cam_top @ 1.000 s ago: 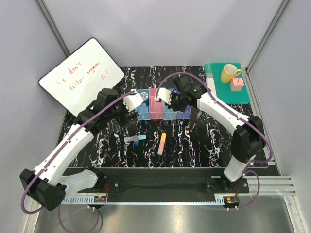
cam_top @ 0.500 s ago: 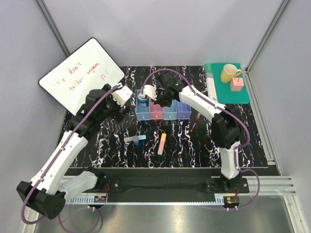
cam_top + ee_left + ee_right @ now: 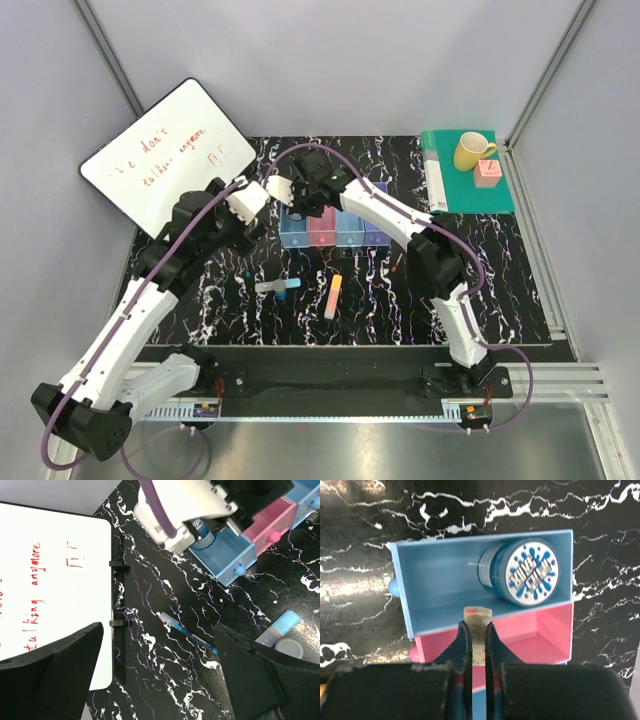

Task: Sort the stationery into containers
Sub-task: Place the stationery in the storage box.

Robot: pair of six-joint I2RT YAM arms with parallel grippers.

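Note:
My right gripper [image 3: 478, 630] is shut on the small white eraser [image 3: 478, 619]. It hangs over the wall between the left light blue bin [image 3: 440, 580] and the pink bin [image 3: 530, 640]. The blue round bottle [image 3: 527, 572] lies in that light blue bin. From above, the right gripper [image 3: 292, 200] is at the left end of the bin row [image 3: 345, 232]. My left gripper [image 3: 160, 675] is open and empty above the mat beside the bins' left end [image 3: 250, 222]. A blue pen [image 3: 187, 634], a grey marker [image 3: 278, 287], an orange-yellow bar [image 3: 333, 296] and a red pen [image 3: 398, 262] lie on the mat.
A whiteboard [image 3: 165, 165] leans at the back left, close to my left arm. A green book [image 3: 470, 185] at the back right carries a yellow mug [image 3: 472, 150] and a pink cube [image 3: 488, 172]. Grey walls enclose the black marbled mat [image 3: 480, 290].
My right gripper has travelled left along the bin row with the eraser, from the right bins to the leftmost blue bin. My left gripper has drawn back to the left.

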